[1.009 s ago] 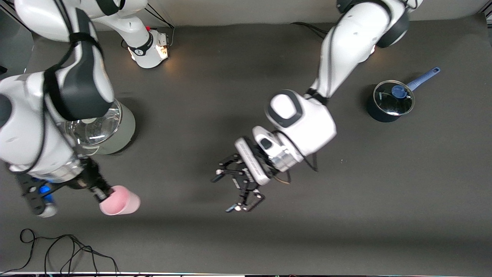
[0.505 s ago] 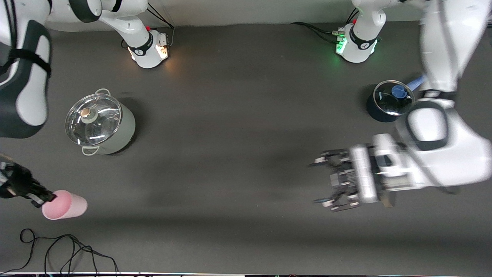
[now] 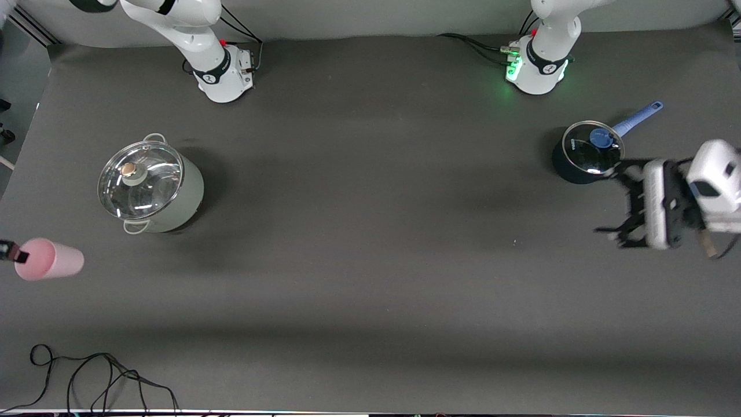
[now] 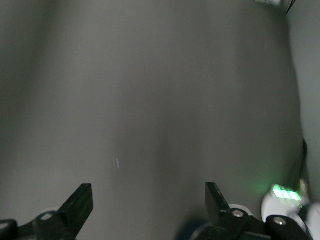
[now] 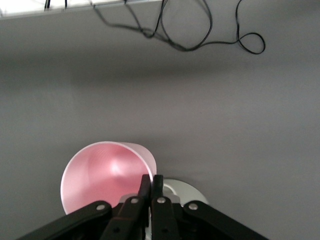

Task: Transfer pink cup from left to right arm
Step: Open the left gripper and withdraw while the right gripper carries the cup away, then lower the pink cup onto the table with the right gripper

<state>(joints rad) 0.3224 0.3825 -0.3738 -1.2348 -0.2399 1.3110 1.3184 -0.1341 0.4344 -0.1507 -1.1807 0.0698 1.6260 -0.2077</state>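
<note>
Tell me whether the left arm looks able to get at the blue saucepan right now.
Probably yes. The left gripper hangs open and empty right beside the blue saucepan, with nothing between them. The right gripper, holding the pink cup, is at the table's right-arm end.

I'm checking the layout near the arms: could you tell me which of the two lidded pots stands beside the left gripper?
The small dark blue saucepan with a glass lid and blue handle, at the left gripper. The larger pale green pot stands toward the right arm's end.

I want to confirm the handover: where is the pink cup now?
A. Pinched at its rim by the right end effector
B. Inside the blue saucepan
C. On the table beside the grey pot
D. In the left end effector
A: the right end effector is shut on the rim of the pink cup; the left end effector is open and empty.
</note>
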